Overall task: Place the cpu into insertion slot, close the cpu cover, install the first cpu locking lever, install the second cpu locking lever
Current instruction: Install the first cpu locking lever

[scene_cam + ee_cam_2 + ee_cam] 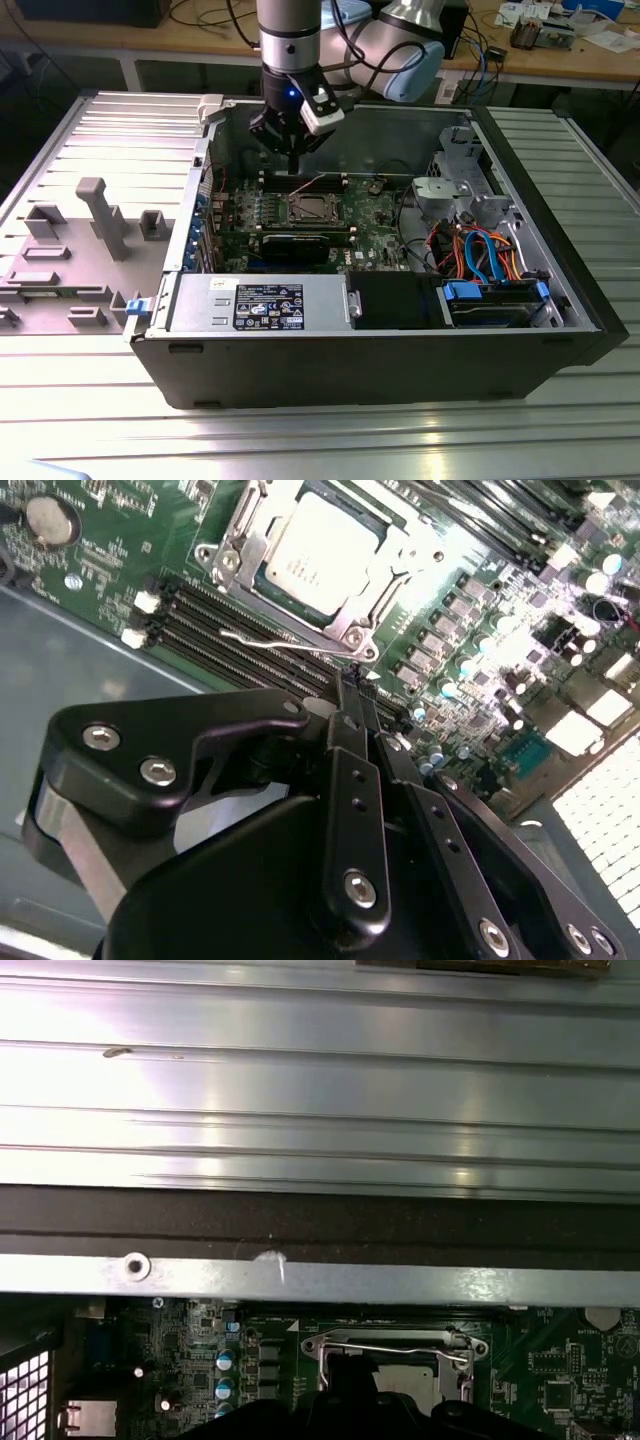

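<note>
Ribbed aluminium table (90,420) carries an open computer case (350,375). Inside it, just ahead of the claw (293,165) and lower, the cpu (320,550) lies flat in the insertion slot (296,608), silvery face up; the cpu cover (405,560) lies down around it, the chip showing through its window; a thin wire lever (262,637) slants up from one end of the socket edge nearest the claw, unhooked. The long memory slots (215,620) sit between that edge and the claw's tips; beyond the socket from the claw lie the graphics card (295,245) and then the power supply box (260,305); behind the claw the case wall (385,135) stands near, leaving a narrow strip of board. The fingers (352,780) are pressed together with nothing between them; whether the tips touch the board I cannot tell. The arm (290,40) drops straight down into the case, wrist vertical, fingers pointing at the board.
</note>
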Robot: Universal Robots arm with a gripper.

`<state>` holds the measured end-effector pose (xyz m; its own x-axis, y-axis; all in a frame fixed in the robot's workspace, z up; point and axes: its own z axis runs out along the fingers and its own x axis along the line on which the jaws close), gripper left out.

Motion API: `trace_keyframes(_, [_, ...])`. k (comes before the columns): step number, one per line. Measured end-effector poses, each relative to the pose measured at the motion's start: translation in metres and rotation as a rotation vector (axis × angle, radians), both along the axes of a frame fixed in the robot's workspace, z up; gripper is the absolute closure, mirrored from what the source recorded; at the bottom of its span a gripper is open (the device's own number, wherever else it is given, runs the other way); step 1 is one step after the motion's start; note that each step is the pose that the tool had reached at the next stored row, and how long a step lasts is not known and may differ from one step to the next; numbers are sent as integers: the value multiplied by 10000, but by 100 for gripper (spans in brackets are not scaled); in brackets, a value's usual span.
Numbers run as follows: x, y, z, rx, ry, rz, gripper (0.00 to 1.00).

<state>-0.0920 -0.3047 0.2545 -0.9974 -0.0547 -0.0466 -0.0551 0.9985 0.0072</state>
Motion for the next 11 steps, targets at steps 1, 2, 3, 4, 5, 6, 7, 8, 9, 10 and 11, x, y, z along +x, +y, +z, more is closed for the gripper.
trace_keyframes(1, [9, 1, -2, 0, 1, 22, 89])
trace_keyframes(2, [16, 2, -5, 1, 0, 22, 89])
trace_keyframes(3, [22, 2, -8, 2, 0, 21, 89])
trace_keyframes(4, [26, 3, -9, 0, 1, 21, 89])
trace_keyframes(5, [28, 3, -11, -1, 1, 20, 89])
trace_keyframes(6, [28, 3, -12, -2, 2, 20, 89])
trace_keyframes(7, [28, 3, -12, -2, 2, 20, 89])
trace_keyframes(8, [29, 3, -24, 0, 1, 21, 89])
trace_keyframes(9, [29, 3, -35, 0, 1, 21, 89])
trace_keyframes(10, [29, 3, -35, 0, 1, 21, 89])
trace_keyframes(11, [29, 3, -35, 0, 1, 21, 89])
